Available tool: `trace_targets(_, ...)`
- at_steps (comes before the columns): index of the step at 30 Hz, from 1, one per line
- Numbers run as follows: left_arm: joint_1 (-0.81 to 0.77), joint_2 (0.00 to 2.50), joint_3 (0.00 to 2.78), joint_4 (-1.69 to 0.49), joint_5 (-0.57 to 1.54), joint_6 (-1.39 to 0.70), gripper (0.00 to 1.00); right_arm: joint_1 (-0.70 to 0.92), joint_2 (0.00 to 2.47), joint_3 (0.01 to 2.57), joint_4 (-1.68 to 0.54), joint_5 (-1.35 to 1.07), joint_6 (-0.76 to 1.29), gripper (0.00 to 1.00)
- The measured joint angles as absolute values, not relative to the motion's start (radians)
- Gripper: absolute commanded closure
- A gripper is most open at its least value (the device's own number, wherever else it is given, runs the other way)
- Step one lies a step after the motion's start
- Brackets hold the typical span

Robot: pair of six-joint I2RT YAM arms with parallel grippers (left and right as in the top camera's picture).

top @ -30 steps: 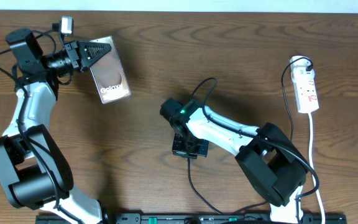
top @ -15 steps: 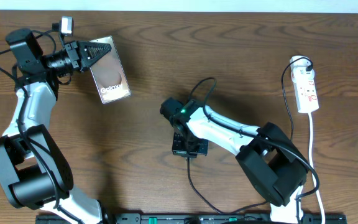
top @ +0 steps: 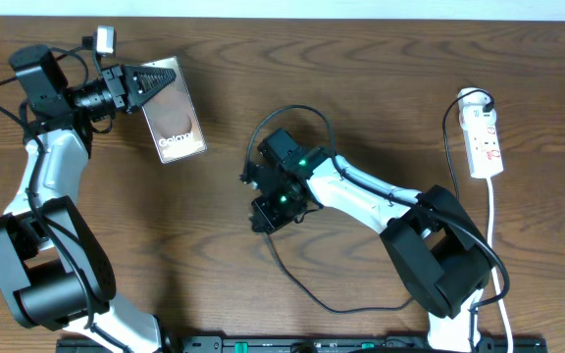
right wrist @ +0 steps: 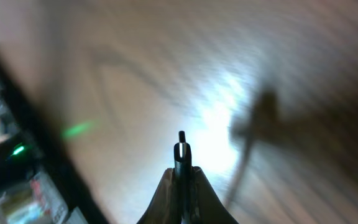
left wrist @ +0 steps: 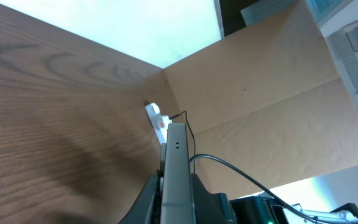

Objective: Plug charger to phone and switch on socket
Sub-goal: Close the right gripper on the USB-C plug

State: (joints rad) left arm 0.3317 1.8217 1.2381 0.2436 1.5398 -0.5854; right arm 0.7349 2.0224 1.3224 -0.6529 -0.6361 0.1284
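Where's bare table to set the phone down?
Bare wood: upper right, between the charger loop and the socket; also lower centre-left, between the left arm and the charger's trailing run. Crowded mid-table around the right arm and cable.

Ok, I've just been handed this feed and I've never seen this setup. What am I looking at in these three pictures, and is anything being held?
Two robot arms sit at a wooden table, each ending in a two-finger pincer. The wide picture looks straight down from above. The other two come from small cameras on the wrists, each looking along that arm's own fingers. The left pincer is shut on the phone, a flat slab lettered Galaxy, which its wrist view shows edge-on. The right pincer, near the table's middle, is shut on the plug tip of the charger, whose thin black cable loops away toward the front edge. That wrist view is blurred. The white socket strip lies at the far right, with neither arm touching it.
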Motion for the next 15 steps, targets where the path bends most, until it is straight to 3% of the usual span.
trace_targets(11,0.332,1.822,1.238,0.244,1.54,-0.579,0.92,0.735,2.022,1.322,-0.623,-0.799,-0.001,0.99)
trace_targets(15,0.332,1.822,1.238,0.244,1.54,-0.579,0.92,0.72,2.022,1.323,-0.671,-0.61,0.206,0.99)
